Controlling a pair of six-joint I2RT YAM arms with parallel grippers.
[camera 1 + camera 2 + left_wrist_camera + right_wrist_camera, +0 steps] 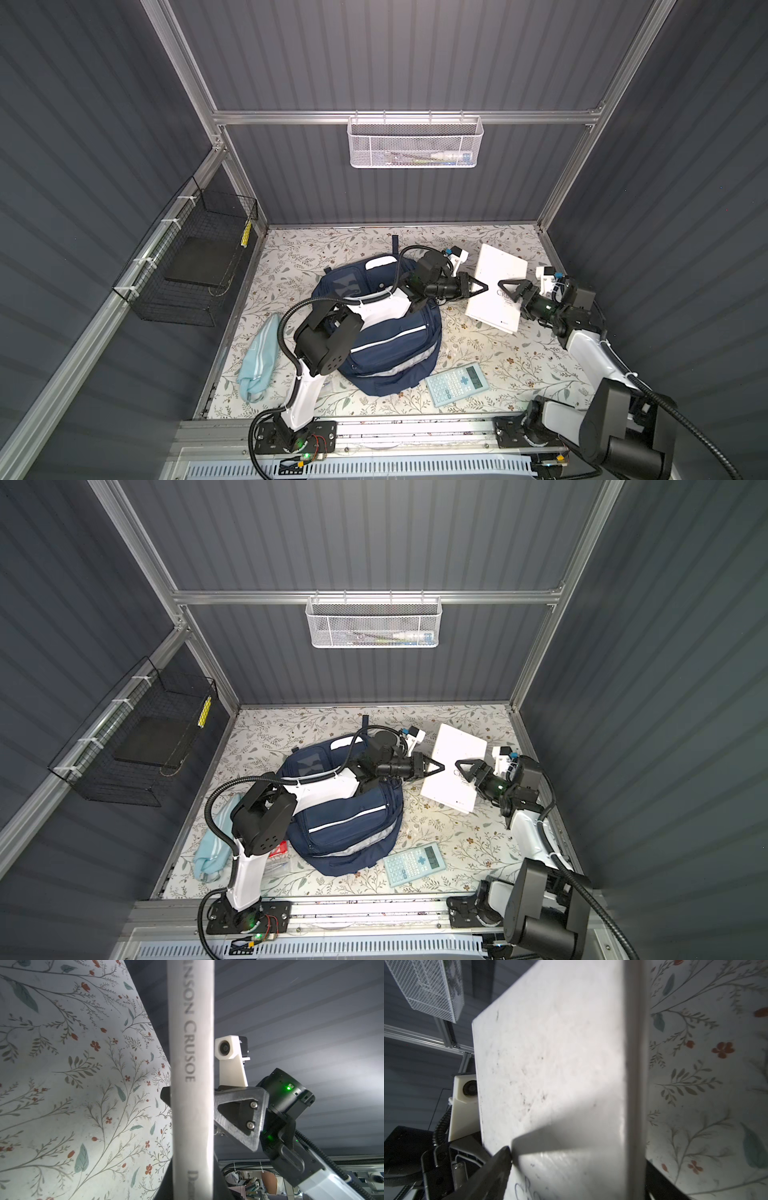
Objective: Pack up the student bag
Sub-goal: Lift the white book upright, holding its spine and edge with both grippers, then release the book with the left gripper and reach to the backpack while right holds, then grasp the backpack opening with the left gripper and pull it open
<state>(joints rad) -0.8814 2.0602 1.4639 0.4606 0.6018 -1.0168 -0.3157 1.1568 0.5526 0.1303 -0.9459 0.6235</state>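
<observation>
The navy student bag (386, 336) (345, 816) lies on the floral table in both top views, partly under my left arm. To its right a white book (498, 266) (457, 742) titled Robinson Crusoe is held between my two grippers. My left gripper (484, 287) (193, 1188) is shut on the book's spine (192, 1064). My right gripper (501, 284) (577, 1167) faces it from the opposite edge. Its jaws stand wide on either side of the book, and one fingertip (505, 1157) is against the cover (550, 1064).
A light-blue calculator (457, 383) lies in front of the bag. A light-blue striped pouch (259, 361) lies at its left, and a small red item (280, 848) lies by the left arm. A white mesh basket (415, 141) hangs on the back wall and a black wire basket (191, 266) on the left wall.
</observation>
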